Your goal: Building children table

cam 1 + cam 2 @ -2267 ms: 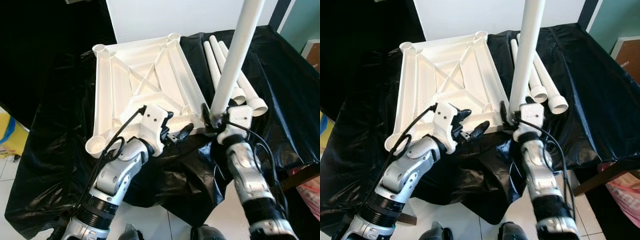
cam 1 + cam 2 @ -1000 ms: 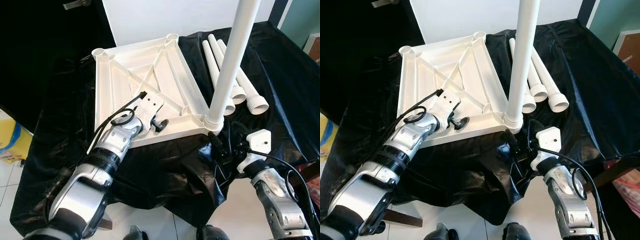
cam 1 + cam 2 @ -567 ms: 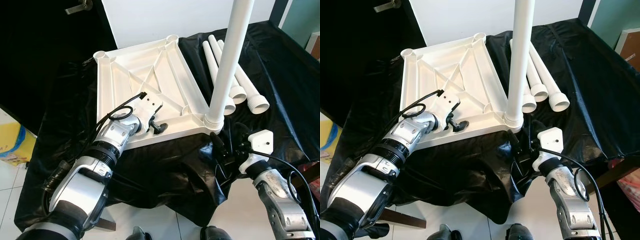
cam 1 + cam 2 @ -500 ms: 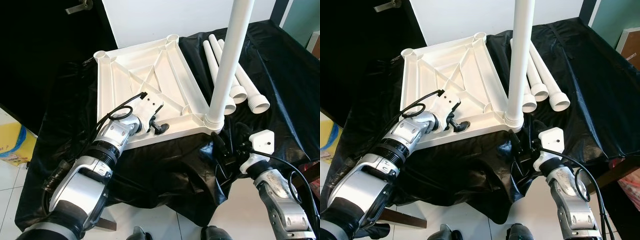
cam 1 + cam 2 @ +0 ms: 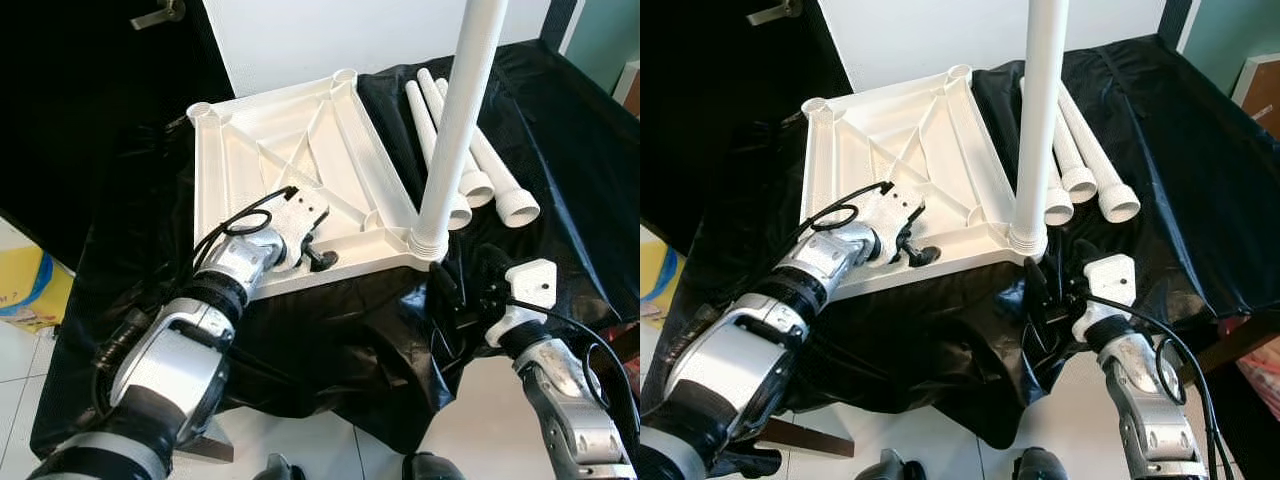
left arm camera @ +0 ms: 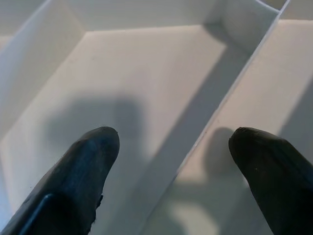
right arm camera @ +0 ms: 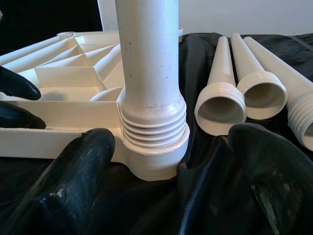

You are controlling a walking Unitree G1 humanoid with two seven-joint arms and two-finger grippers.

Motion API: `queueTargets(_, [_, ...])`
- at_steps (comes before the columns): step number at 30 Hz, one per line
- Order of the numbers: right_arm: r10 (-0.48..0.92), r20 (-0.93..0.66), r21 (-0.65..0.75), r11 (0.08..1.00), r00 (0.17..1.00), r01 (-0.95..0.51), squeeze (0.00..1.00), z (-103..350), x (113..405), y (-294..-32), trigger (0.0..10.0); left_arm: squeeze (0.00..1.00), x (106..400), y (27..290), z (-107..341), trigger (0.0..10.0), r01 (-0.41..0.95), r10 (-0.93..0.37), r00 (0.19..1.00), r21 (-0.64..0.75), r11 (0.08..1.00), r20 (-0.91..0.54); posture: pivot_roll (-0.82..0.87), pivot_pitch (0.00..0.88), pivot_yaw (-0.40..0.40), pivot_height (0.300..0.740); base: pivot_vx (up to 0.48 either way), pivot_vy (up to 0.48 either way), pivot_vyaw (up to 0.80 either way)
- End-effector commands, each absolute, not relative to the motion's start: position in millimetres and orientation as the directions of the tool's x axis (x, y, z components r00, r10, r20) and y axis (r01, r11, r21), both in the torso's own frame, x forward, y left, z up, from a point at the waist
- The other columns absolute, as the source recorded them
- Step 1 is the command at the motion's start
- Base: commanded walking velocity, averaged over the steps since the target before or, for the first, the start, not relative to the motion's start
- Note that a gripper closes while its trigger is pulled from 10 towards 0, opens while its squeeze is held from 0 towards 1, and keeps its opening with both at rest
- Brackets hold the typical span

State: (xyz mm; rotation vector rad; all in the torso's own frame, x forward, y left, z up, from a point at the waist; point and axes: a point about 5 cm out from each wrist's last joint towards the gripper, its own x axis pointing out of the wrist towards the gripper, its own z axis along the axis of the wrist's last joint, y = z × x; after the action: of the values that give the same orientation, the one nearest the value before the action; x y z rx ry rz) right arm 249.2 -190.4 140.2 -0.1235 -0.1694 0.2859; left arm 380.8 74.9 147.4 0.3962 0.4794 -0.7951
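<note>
A white table top [image 5: 290,150] lies upside down on the black cloth, ribs and corner sockets facing up. One white leg [image 5: 455,130] stands upright in its near right socket, with the threaded base [image 7: 154,122] seated in it. My left gripper [image 5: 318,250] rests open on the top's near edge, and its fingers straddle a rib [image 6: 215,112]. My right gripper [image 5: 1052,275] is open just in front of the leg's base, a short gap away and touching nothing. Three loose legs [image 5: 480,170] lie side by side to the right.
The black cloth [image 5: 330,340] drapes over the work surface and hangs down toward the white tiled floor. A yellow object [image 5: 25,290] sits on the floor at the left. A white wall panel [image 5: 330,35] stands behind the table top.
My right gripper has let go of the upright leg and drawn back toward me, open. My left gripper has reached forward onto the table top's near edge. The leg stays upright.
</note>
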Motion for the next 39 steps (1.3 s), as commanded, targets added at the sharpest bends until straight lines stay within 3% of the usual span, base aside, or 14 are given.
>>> queueTargets(1, [0.292,0.14,-0.159,0.95,0.946,-0.27,0.0,141,248,-191,10.0,0.0,382,89,132,1.4,0.64,-0.442,0.684,0.186,0.746,-0.58,-0.19,0.122,0.133,0.74,0.0,0.0,0.0])
queueTargets(2, [0.292,0.14,-0.159,0.95,0.946,-0.27,0.0,141,248,-191,10.0,0.0,382,89,132,1.4,0.64,-0.442,0.684,0.186,0.746,-0.58,-0.19,0.122,0.133,0.74,0.0,0.0,0.0])
queueTargets(3, [0.291,0.14,-0.16,0.95,0.946,-0.268,0.0,141,249,-191,10.0,0.0,383,91,131,0.0,0.622,-0.43,0.693,0.179,0.762,-0.578,-0.19,0.123,0.133,0.74,0.0,0.0,0.0])
queueTargets(32, [0.286,0.137,-0.177,0.949,0.948,-0.261,0.0,142,251,-192,10.0,0.0,387,100,137,0.0,0.478,-0.333,0.807,0.209,0.853,-0.488,-0.18,0.13,0.125,0.74,0.0,0.0,0.0])
queueTargets(39, [0.278,0.138,-0.179,0.951,0.95,-0.253,0.0,143,251,-193,10.0,0.0,386,111,143,0.0,0.35,-0.229,0.883,0.25,0.903,-0.411,-0.18,0.134,0.124,0.74,0.0,0.0,0.0])
